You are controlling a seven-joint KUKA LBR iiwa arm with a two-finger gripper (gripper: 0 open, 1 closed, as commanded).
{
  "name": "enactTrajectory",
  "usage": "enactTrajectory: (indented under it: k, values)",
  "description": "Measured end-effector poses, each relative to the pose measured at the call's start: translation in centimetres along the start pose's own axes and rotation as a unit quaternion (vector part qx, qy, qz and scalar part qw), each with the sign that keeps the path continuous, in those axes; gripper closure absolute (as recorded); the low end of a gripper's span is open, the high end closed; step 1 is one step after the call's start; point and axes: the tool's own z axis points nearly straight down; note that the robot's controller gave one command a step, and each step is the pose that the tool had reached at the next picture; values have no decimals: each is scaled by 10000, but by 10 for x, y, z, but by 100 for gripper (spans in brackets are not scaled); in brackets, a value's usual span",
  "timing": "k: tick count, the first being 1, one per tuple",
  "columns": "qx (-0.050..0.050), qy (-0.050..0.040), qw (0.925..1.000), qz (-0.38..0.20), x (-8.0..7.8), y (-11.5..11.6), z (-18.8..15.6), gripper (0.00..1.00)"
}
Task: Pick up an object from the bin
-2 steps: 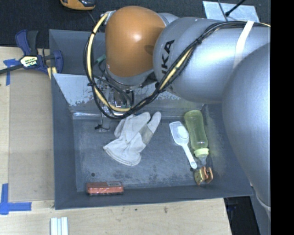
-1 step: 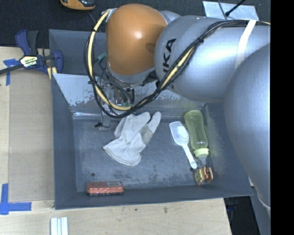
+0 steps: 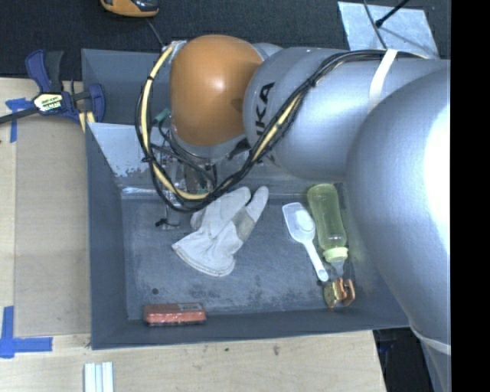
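Silver arm (image 3: pixel 367 138) overhead, white glove (image 3: pixel 222 230), spoon (image 3: pixel 306 237), yellow bottle (image 3: pixel 328 218)

Looking down now: my orange dome-shaped wrist cover (image 3: pixel 214 88) and its loops of black and yellow cable (image 3: pixel 162 180) sit right over my pincer (image 3: pixel 176 203), so from up here I can't tell how it stands. The crumpled white fabric glove (image 3: pixel 218 237) meets that tangle at its top-left edge; whether anything touches it there, I can't say. My big silver arm (image 3: pixel 367 153) blankets the right wall and far right corner of the grey metal bin (image 3: pixel 107 253). In the near right corner there's a small shiny brown thing (image 3: pixel 341 292), too small to name. By the near wall lies a flat reddish-brown bar (image 3: pixel 174 314), material unclear. Outside the bin, the top edge slices through an orange-and-black object (image 3: pixel 130 6).
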Motion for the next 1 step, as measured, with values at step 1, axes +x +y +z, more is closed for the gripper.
enactTrajectory:
  k: [1]
  values:
    - [0,23,9943,-1066,34,-10,64,0]
